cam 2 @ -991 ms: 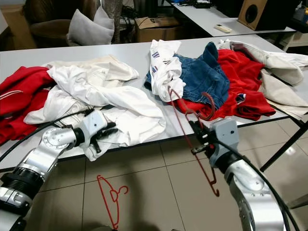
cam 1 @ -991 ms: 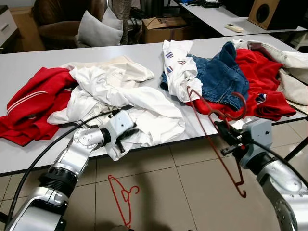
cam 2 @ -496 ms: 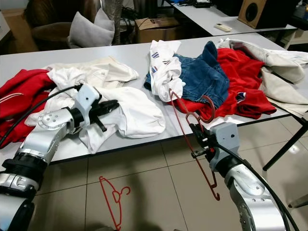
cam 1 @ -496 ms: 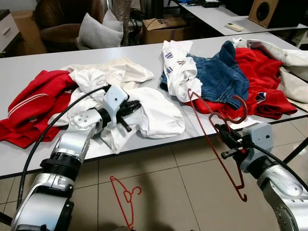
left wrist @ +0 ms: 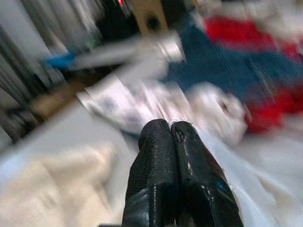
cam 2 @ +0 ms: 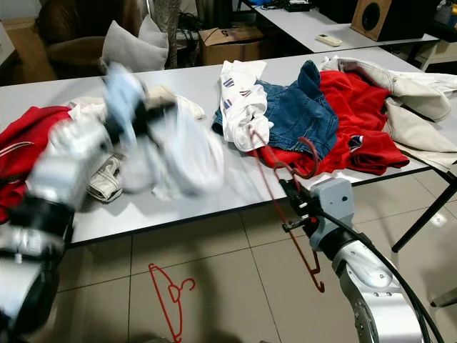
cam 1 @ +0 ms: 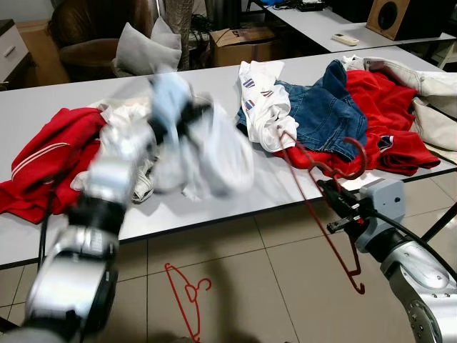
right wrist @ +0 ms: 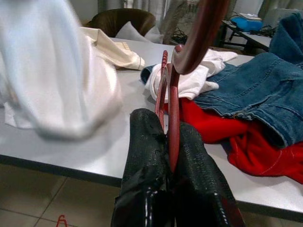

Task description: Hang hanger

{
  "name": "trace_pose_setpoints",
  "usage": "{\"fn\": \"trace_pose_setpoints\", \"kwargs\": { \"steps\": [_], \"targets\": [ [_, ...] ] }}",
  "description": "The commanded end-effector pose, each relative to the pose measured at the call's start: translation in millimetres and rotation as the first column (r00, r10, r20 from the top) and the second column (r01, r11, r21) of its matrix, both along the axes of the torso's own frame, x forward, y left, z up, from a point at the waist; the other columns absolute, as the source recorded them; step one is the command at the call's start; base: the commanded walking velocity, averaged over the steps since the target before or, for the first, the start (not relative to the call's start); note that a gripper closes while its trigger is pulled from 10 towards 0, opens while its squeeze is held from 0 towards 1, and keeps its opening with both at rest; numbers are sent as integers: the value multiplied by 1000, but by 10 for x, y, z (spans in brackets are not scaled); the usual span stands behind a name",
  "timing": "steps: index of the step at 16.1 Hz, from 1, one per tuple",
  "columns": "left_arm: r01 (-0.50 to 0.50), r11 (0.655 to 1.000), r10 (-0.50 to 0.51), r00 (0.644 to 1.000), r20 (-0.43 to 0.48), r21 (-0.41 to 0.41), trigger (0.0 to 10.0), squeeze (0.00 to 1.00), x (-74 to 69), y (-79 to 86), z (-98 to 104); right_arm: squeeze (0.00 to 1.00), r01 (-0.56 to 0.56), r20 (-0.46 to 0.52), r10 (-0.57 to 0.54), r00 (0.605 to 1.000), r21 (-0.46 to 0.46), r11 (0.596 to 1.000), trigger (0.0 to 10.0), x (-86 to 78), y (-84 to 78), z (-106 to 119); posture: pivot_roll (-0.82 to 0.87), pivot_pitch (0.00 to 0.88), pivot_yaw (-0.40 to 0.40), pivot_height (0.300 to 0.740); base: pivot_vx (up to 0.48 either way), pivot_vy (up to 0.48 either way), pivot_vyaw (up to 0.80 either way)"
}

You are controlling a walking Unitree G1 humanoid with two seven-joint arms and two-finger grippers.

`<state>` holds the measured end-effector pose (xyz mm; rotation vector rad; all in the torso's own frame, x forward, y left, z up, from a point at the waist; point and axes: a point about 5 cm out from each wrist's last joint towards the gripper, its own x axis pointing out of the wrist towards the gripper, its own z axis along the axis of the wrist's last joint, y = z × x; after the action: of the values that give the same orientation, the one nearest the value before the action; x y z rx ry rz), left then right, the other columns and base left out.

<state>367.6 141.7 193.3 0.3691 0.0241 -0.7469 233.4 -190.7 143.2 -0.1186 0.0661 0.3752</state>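
My right gripper [cam 1: 335,197] is shut on the neck of a red wire hanger [cam 1: 315,209], held just off the table's front edge. Its hook [cam 1: 351,161] points up and its frame hangs toward the floor. The right wrist view has the fingers [right wrist: 147,156] pinching the hanger's neck [right wrist: 171,113]. My left gripper [cam 1: 191,114], blurred by motion, is raised over the table [cam 1: 43,100], shut on a white shirt [cam 1: 214,153] that hangs bunched from it. In the left wrist view its fingers [left wrist: 156,151] are pressed together.
A second red hanger [cam 1: 184,293] lies on the tiled floor. On the table lie a red garment [cam 1: 50,153] at left, a white striped cloth [cam 1: 264,100], jeans [cam 1: 321,111] and a red sweater [cam 1: 385,107]. Behind it stand a cardboard box [cam 1: 243,43] and a pillow [cam 1: 143,46].
My left arm has swung up and away from the table's front edge, lifting the white shirt off the surface. My right gripper and its hanger have barely moved.
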Motion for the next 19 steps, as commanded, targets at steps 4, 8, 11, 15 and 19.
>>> {"fn": "trace_pose_setpoints", "kwargs": {
  "steps": [4,8,11,15,19],
  "targets": [
    [164,960,-115,970,-215,226,0,0,-238,-23,-443,0,-51,-3,51,999,-20,998,10000,-36,79,-22,-133,0,77,710,0,0,0],
    [165,976,-149,982,-112,143,10000,502,-155,-111,-189,0,-26,-9,25,1000,-26,999,10000,-96,6,-28,-153,0,84,710,0,0,0],
    [199,954,-189,980,-68,223,10000,1000,-196,-127,-164,0,-1,-5,1,1000,-24,1000,10000,-93,-16,-37,-184,0,105,710,0,0,0],
    [182,941,-166,983,-78,284,10000,1000,-276,146,-170,0,-39,-17,38,999,-22,999,10000,-138,90,-24,-215,0,84,710,0,0,0],
    [109,969,-81,988,-131,223,10000,773,-382,260,-285,0,-27,-18,27,999,-20,999,10000,-139,59,1,-214,0,71,710,0,0,0]
  ]
}}
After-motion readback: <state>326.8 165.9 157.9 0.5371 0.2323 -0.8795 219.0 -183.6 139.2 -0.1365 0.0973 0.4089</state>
